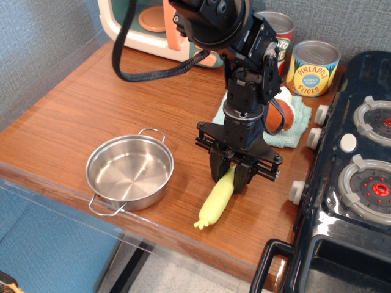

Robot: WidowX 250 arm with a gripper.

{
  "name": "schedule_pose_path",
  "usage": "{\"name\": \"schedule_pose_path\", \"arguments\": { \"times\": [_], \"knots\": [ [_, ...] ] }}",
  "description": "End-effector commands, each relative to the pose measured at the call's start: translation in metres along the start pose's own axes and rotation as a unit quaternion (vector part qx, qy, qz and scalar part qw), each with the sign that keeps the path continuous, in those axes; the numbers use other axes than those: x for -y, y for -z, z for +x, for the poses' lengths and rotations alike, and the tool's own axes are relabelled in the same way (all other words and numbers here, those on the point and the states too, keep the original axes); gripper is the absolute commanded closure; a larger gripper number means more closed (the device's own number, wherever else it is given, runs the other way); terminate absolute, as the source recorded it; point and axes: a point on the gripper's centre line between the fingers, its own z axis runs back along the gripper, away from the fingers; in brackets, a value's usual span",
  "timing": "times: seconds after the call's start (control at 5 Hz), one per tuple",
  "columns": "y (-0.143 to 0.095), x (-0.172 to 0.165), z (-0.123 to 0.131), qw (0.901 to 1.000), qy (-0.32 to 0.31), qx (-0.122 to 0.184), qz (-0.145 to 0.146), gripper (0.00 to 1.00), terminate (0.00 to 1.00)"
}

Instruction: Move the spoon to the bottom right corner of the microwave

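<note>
The spoon (216, 200) lies on the wooden table near its front edge, with its pale yellow-green handle pointing toward the front edge. Its metal bowl is hidden under my gripper. My gripper (231, 181) points straight down and its fingers are closed on the upper end of the handle. The microwave (125, 32) stands at the back left, cream-white with a teal front and orange parts. It is well apart from the gripper, and the arm hides its right side.
A steel two-handled pot (129, 173) sits left of the spoon. A black stove (357, 177) fills the right side. A tomato sauce can (282, 38) and a pineapple can (313, 68) stand at the back. A teal cloth (294, 127) holds a brown toy (278, 115).
</note>
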Motion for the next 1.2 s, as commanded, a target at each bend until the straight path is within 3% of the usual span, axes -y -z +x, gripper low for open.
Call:
{"name": "schedule_pose_path", "arguments": {
  "times": [0.0,0.2,0.8,1.0],
  "knots": [
    [-0.078,-0.007,0.017,0.9976,-0.02,0.065,-0.015,1.0,0.0],
    [-0.095,-0.044,0.03,0.9942,-0.072,0.077,-0.023,1.0,0.0],
    [-0.068,-0.124,0.079,0.9904,-0.128,0.032,0.04,1.0,0.0],
    [-0.062,-0.143,0.094,0.9907,-0.127,0.017,0.045,1.0,0.0]
  ]
}}
